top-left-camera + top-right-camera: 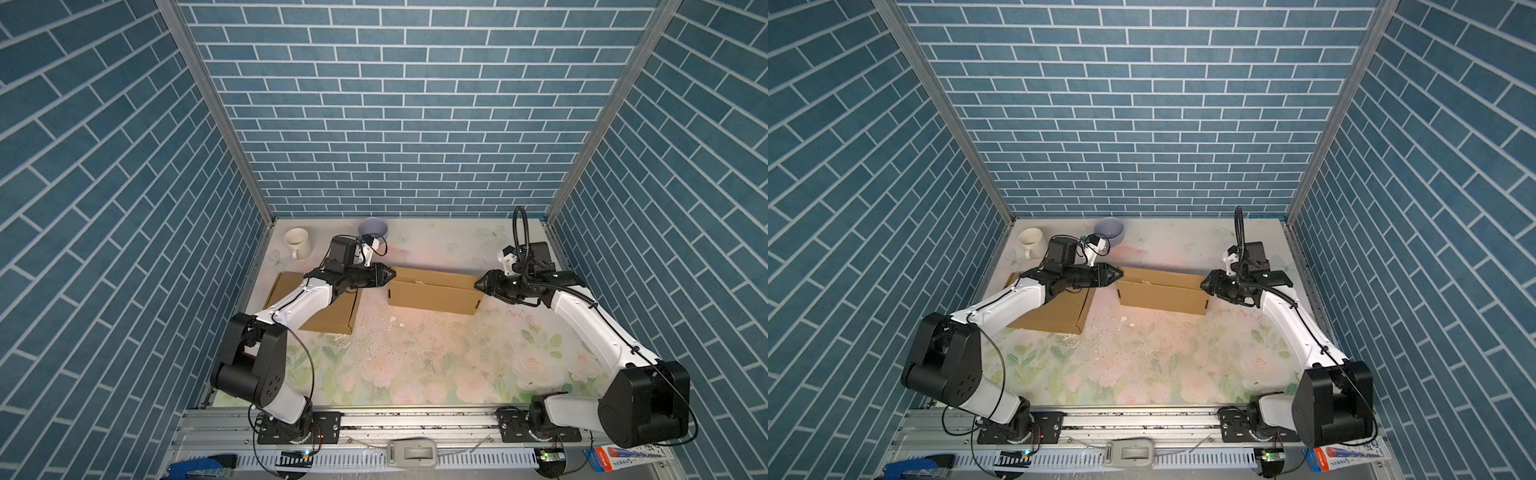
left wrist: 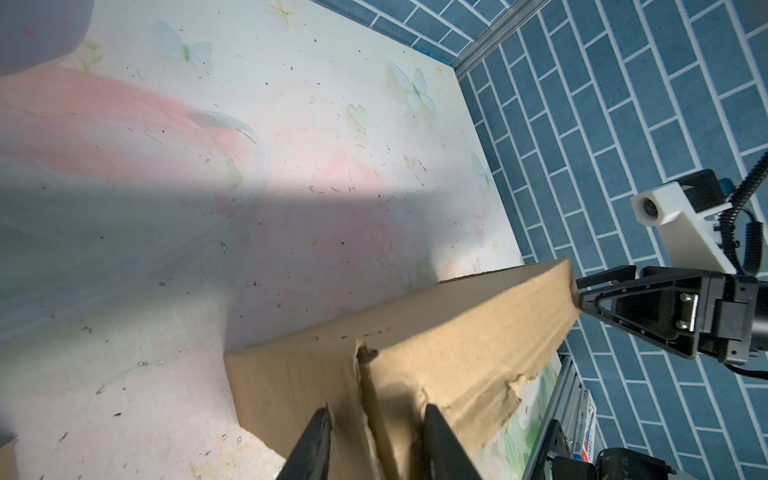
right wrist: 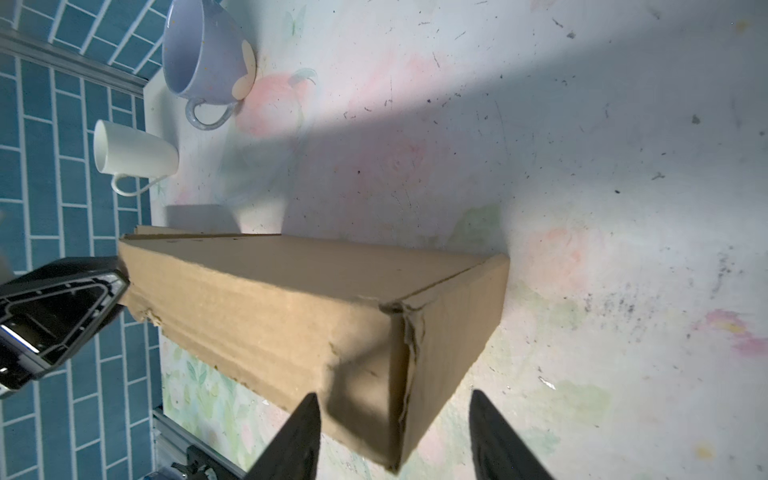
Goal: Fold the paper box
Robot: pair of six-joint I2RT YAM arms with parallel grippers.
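Past the front rail [image 1: 415, 419], the scuffed floral tabletop [image 1: 415, 365] carries the paper box [image 1: 432, 295] mid-depth. The right gripper [image 1: 478, 286] has jaws released at one end. The left gripper [image 1: 390, 274] has jaws straddling the other, grip unclear. Blue brick walls [image 1: 395, 124] rise behind.

no legible text, label, brand or number in any view. only candidate: red-and-blue printed packet [image 1: 615, 457] [image 1: 1345, 455] lying at the front rail [image 1: 415, 419], right end, seen in both top views. its lettering is too small and blurred to read.
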